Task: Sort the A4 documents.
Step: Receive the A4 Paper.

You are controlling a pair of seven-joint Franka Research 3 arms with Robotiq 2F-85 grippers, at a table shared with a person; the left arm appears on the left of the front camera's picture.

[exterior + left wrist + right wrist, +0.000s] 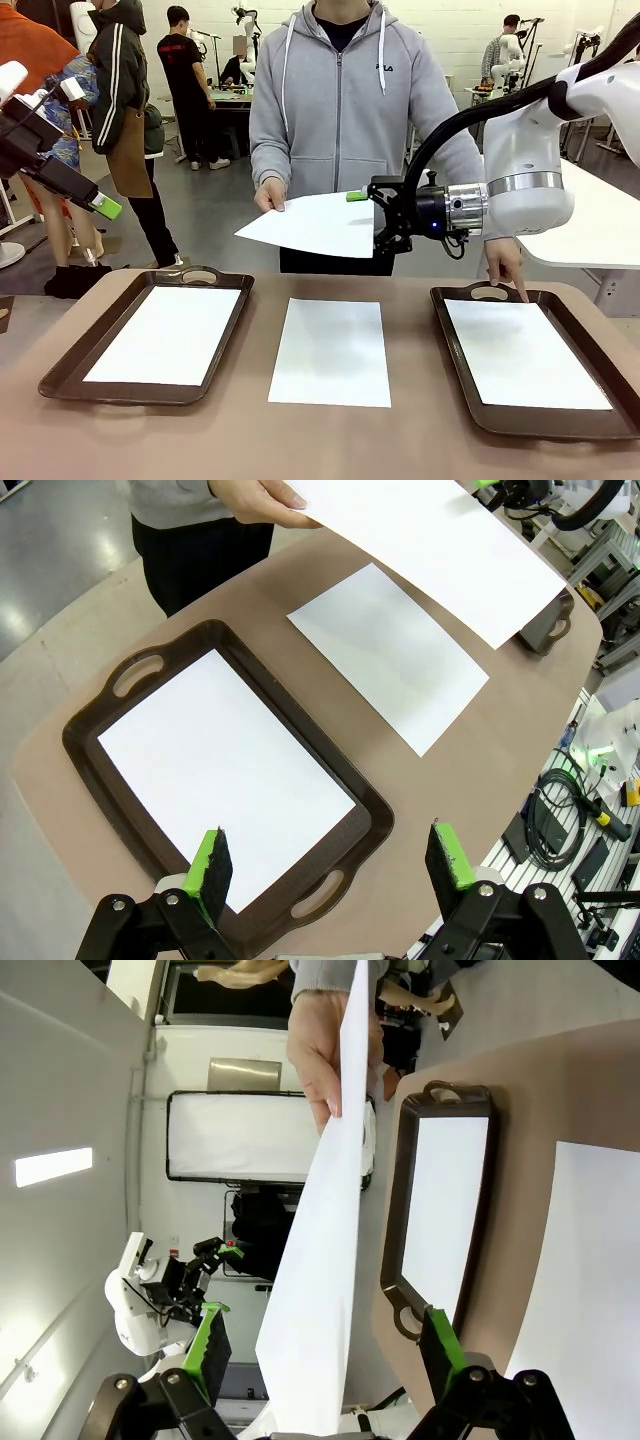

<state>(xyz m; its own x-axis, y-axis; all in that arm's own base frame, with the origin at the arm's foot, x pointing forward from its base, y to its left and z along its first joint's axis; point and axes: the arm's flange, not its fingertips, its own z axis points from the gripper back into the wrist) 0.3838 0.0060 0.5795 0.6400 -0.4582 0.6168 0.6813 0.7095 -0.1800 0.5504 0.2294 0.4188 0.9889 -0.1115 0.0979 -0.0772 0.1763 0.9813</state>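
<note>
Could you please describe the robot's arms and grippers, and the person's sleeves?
The right arm is glossy white, with a silver wrist ring and a black cable arching along it. The left gripper and right gripper are black, two-fingered, with green pads. The person's sleeves are plain grey.

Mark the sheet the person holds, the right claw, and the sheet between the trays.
Held sheet [318, 222], front view, its middle.
Right claw [322, 1332], right wrist view, midway between its fingertips.
Table sheet [332, 350], front view, its centre.
</note>
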